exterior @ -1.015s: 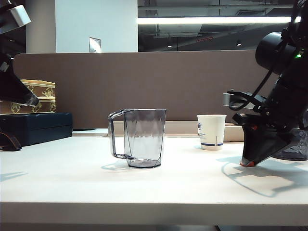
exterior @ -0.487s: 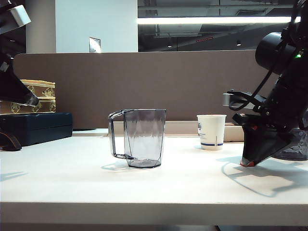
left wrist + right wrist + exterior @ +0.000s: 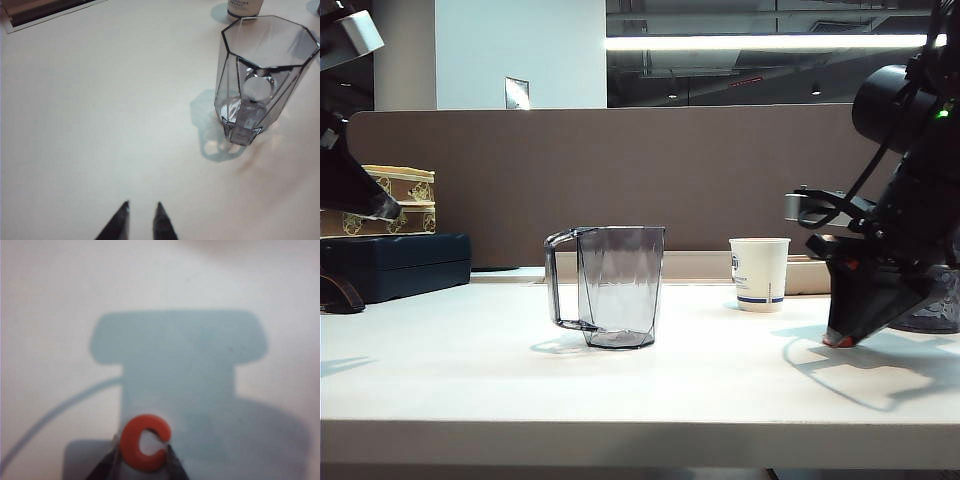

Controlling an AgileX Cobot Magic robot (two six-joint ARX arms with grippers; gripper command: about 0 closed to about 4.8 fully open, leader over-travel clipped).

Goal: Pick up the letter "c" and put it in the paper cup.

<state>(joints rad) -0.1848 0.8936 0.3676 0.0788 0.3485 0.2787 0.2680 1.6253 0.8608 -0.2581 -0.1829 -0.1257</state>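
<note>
The letter "c", a small flat red-orange piece, sits between the two fingertips of my right gripper, which is shut on its sides. In the exterior view the right gripper points down at the right of the table, with the letter "c" showing as a red speck at its tip, close to the tabletop. The paper cup stands upright behind and left of that gripper. My left gripper is open and empty over bare table, and is raised at the far left.
A clear grey handled pitcher stands mid-table, in front of the left gripper. A dark textured holder sits behind the right arm. A dark blue case and gold boxes lie at the back left.
</note>
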